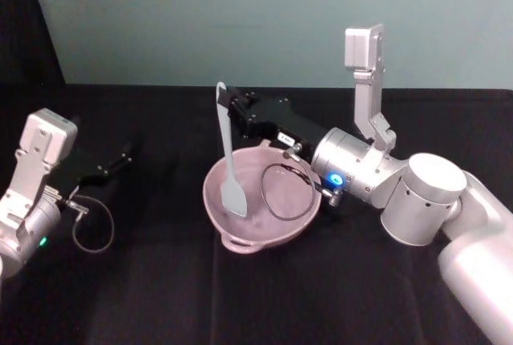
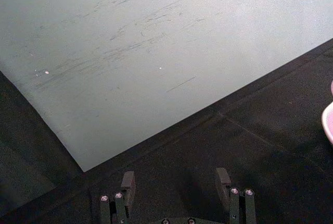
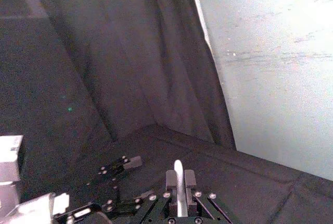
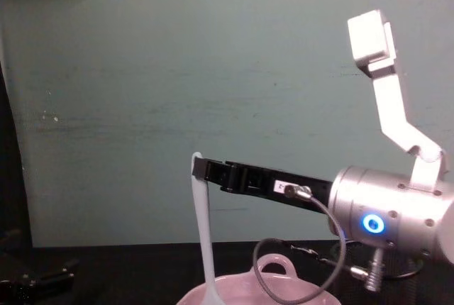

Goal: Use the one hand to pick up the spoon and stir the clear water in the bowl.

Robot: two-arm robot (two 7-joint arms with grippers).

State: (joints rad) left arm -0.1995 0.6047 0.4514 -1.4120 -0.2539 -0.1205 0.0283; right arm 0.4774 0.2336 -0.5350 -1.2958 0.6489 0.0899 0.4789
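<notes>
The spoon (image 1: 228,148) was gripped upright by the right tool (image 1: 228,106), blade inside the pink bowl (image 1: 300,221) at centre; stirring was judged in hand, circular sweeps being needed next. The left tool (image 1: 122,156) was parked open, left.

My right gripper (image 1: 227,104) has thin black fingers (image 1: 239,107), a silver cylindrical wrist (image 1: 357,170), blue glowing ring (image 1: 335,178), looped grey cable (image 1: 264,192) and white camera block (image 1: 363,46).

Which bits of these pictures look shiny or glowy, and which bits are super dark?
Head view: the right arm's silver wrist shines bright, while the black cloth is very dark. Chest view: a blue ring glows behind the right pincer holding the spoon. Left wrist view: the wall is brightly lit, and the open left pincer looks dim.
</notes>
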